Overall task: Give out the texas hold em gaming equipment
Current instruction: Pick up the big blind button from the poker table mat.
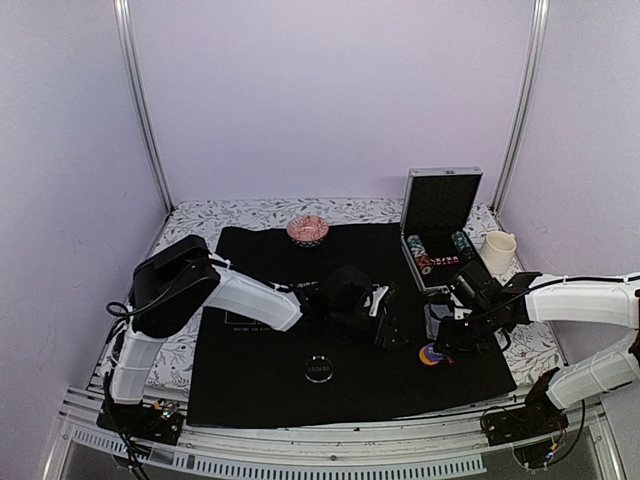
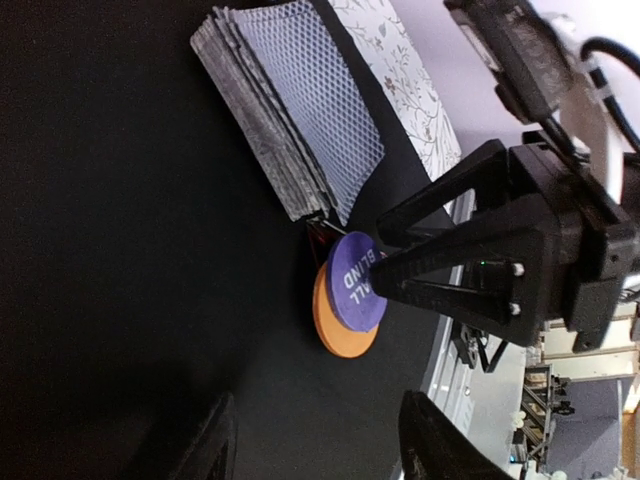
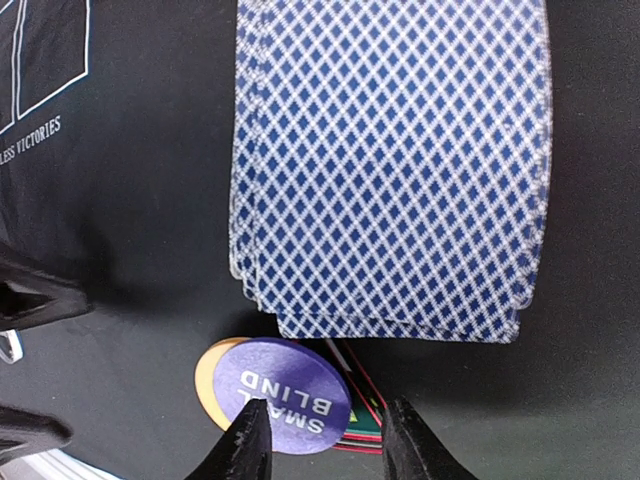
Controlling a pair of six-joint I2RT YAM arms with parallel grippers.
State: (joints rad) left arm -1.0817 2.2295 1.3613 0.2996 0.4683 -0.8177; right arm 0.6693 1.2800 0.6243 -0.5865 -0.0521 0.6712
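One blue button (image 3: 285,395) lies half over one orange button (image 3: 207,375) on the black mat (image 1: 260,380), just beside one loose deck of cards (image 3: 390,160). A red-edged triangle (image 3: 362,425) peeks out beneath. The right gripper (image 3: 327,412) hangs directly above the blue button, narrowly parted and empty. The left gripper (image 2: 320,402) is near, wide and empty.
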